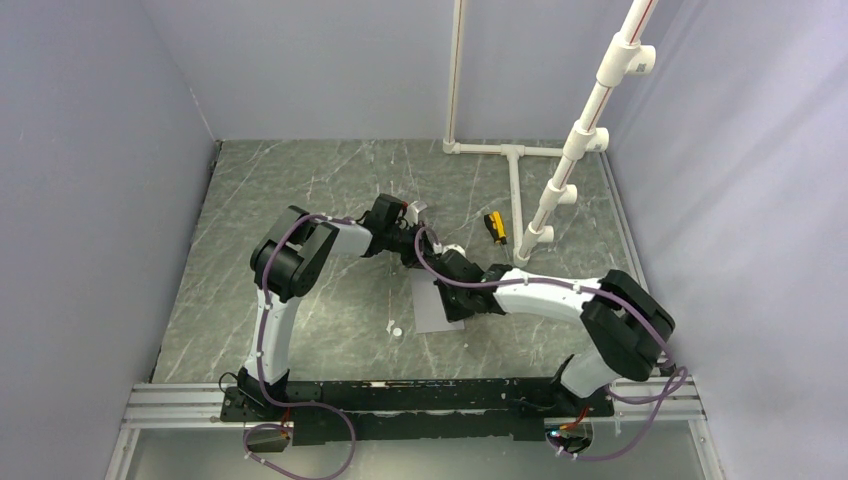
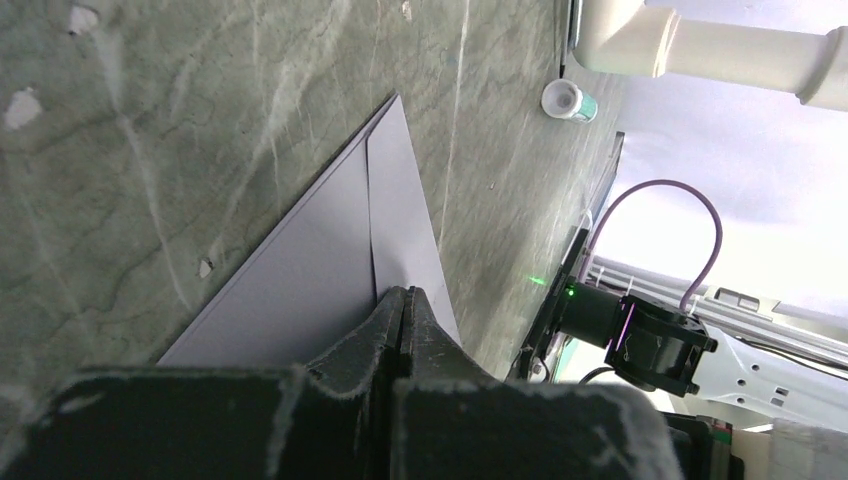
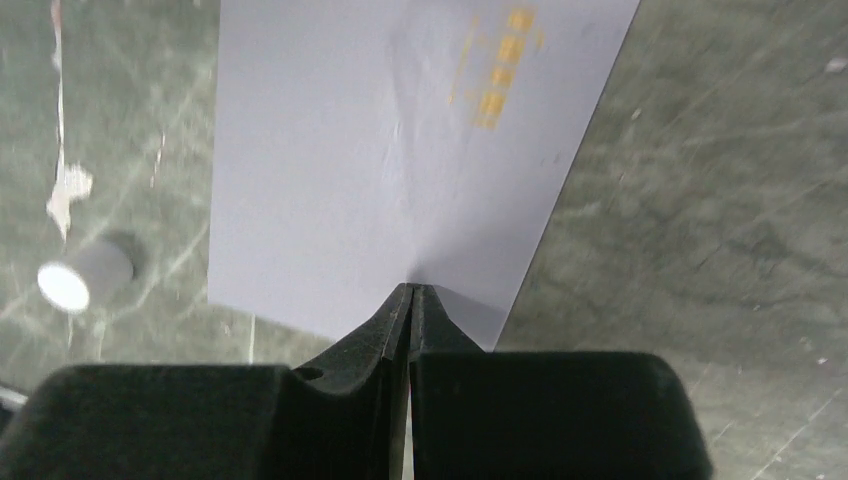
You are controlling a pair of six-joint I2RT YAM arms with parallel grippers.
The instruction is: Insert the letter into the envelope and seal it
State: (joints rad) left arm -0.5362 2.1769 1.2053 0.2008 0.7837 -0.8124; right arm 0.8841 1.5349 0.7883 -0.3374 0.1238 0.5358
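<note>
Grey envelope [image 1: 432,312] lay near the middle of the marbled green table [image 1: 290,185], partly under both wrists, with a white PVC pipe frame [image 1: 520,165] standing at the far right. On one edge, at the flap's crease, the left gripper [image 2: 403,298] had its fingers pressed together on the paper. The right gripper [image 3: 411,293] slid closed over the envelope's flat face, where the paper wrinkled away from the tips and small gold marks showed farther up. A yellow-black tool [image 1: 495,227] lay beyond, and a small white cylinder [image 3: 85,272] lay just beside the envelope.

1 grey envelope [image 1: 428,312], 2 robot arms [image 1: 290,265] [image 1: 560,295], 2 grippers [image 2: 403,295] [image 3: 412,290], 1 yellow-and-black tool [image 1: 495,227], 1 white pipe frame [image 1: 515,180]
</note>
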